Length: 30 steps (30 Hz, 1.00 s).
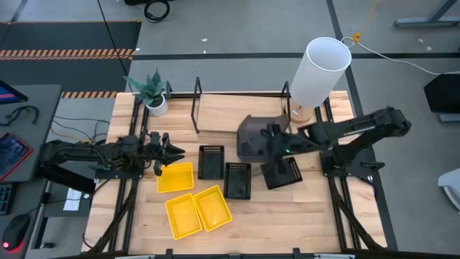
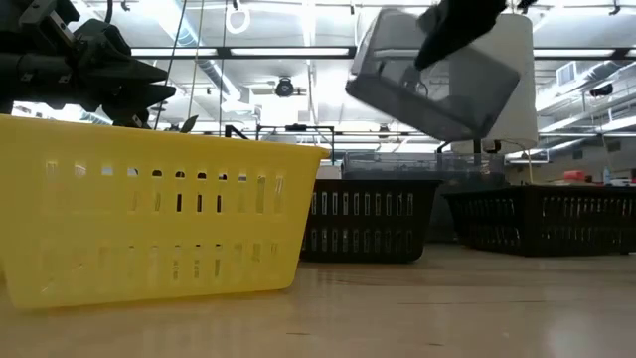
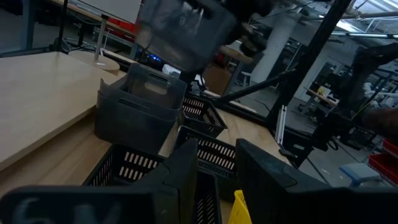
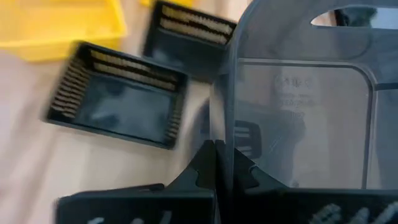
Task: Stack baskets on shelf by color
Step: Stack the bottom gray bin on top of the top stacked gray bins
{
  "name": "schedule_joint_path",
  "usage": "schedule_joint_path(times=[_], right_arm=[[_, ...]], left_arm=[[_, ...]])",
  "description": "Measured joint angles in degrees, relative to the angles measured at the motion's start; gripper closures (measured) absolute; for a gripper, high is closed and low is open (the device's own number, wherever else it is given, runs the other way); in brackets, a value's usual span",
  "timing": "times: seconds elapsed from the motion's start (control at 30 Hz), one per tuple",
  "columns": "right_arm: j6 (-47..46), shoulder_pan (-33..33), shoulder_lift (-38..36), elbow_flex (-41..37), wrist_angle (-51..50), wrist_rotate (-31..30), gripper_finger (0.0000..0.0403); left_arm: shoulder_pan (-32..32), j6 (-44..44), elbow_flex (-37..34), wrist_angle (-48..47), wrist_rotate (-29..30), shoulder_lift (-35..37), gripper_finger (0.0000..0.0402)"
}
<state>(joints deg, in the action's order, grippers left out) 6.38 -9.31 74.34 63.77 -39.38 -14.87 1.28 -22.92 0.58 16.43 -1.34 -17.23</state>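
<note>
Two dark, matte-black jointed arms were seen from above, each built of slim tubular links joined by bulkier rounded housings. The left arm's two-finger gripper [image 1: 171, 152] was tipped with pointed black fingers. On the right arm's gripper [image 1: 277, 142], flat, angular black plastic fingers [image 4: 205, 165] were shown.

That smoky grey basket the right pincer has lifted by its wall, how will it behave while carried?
The grey basket hangs tilted from the right pincer, shut on one thin wall, so it probably swings or pivots in the grip. Held up by a single wall without visible sagging, it seems light and fairly stiff. Its smooth translucent plastic looks slippery, so it may slide if jolted.
</note>
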Motion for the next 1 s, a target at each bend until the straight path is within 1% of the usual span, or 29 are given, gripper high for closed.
schedule_joint_path(times=[0.1,0.2,0.3,0.57,0.77,1.0], right_arm=[[0.96,2.61,2.41,0.00,0.33,2.22,0.0400],[1.08,4.01,5.33,0.00,0.27,3.09,0.0400],[0.97,4.44,7.70,-0.02,0.29,3.29,0.0400],[-0.34,5.54,11.74,0.02,0.09,6.27,0.0395],[-2.28,5.76,12.43,0.04,-0.41,7.86,0.0377],[-2.99,5.78,11.82,0.00,-0.98,8.60,0.0343]], left_arm=[[-0.01,0.00,0.00,-0.01,0.00,0.00,0.0285],[0.00,0.02,0.00,0.00,0.00,0.00,0.0285],[-0.02,0.03,0.00,0.00,0.00,0.00,0.0285],[0.00,0.02,0.00,0.00,0.00,0.01,0.0285],[-0.02,0.00,0.00,0.00,0.02,0.02,0.0285],[-0.02,0.02,0.00,-0.09,0.02,0.02,0.0285]])
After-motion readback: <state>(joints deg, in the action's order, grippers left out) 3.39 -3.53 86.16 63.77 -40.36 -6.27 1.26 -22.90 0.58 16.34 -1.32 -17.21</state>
